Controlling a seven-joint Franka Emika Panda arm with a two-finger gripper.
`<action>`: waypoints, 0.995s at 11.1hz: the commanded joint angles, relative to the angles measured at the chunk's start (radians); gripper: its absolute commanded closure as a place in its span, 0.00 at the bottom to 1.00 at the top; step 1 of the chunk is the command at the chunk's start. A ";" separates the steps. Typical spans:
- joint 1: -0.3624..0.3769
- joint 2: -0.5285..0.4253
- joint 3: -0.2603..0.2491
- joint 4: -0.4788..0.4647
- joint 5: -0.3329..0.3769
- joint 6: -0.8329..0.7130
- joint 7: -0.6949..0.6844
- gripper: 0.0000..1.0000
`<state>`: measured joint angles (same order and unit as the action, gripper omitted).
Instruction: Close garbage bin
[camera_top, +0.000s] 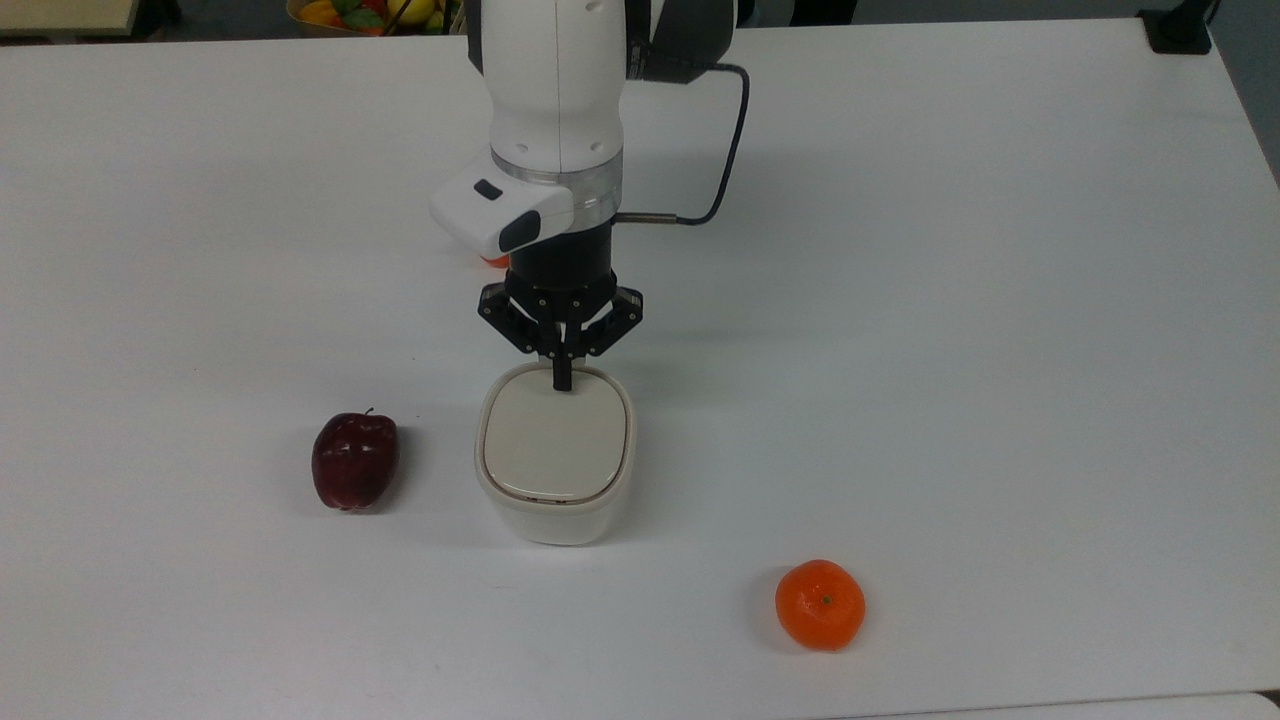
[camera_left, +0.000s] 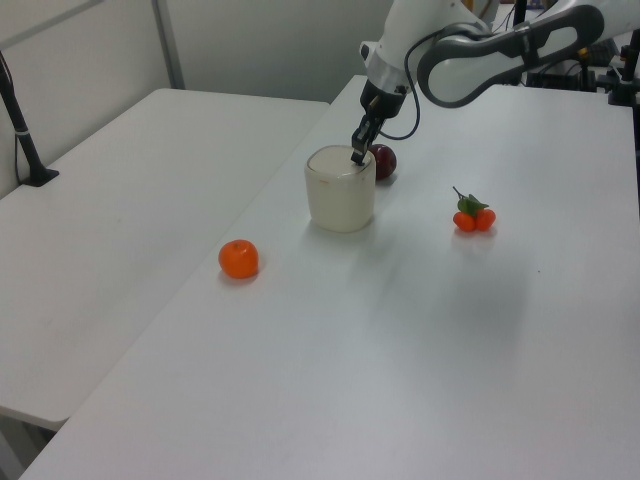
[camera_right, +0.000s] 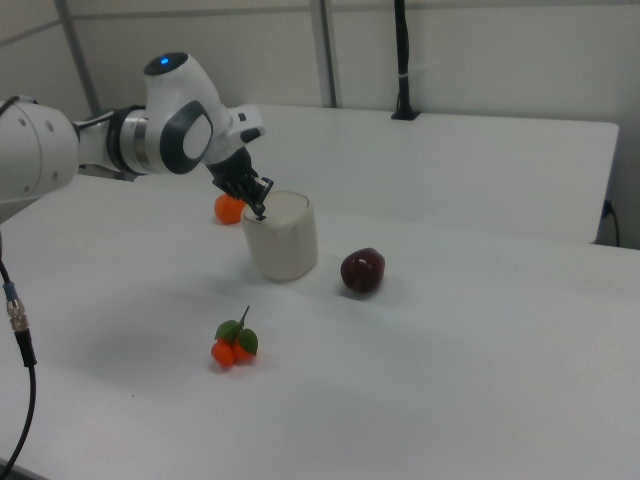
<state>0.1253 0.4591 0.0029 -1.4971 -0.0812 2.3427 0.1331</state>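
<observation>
The garbage bin (camera_top: 556, 512) (camera_left: 340, 198) (camera_right: 282, 245) is a cream-white rounded tub near the table's middle. Its beige lid (camera_top: 556, 440) lies flat and level with the rim. My gripper (camera_top: 562, 381) (camera_left: 356, 156) (camera_right: 260, 213) points down over the lid's far edge in the top view, fingers shut together with nothing held. The tips hover at or just above the lid; whether they touch it I cannot tell.
A dark red apple (camera_top: 355, 460) (camera_right: 362, 270) lies to the top view's left of the bin. An orange (camera_top: 820, 604) (camera_left: 239, 259) sits near the table's front edge. A small leafy orange cluster (camera_left: 474, 215) (camera_right: 234, 345) lies mostly hidden under the wrist in the top view. A fruit bowl (camera_top: 365, 12) stands off the table's far edge.
</observation>
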 joint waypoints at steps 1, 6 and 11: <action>0.007 -0.132 -0.006 -0.015 0.001 -0.182 0.011 1.00; 0.013 -0.296 -0.006 -0.026 -0.006 -0.604 0.000 1.00; 0.004 -0.404 -0.014 -0.043 -0.005 -0.777 0.002 0.97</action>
<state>0.1242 0.1116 0.0013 -1.4834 -0.0815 1.5813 0.1329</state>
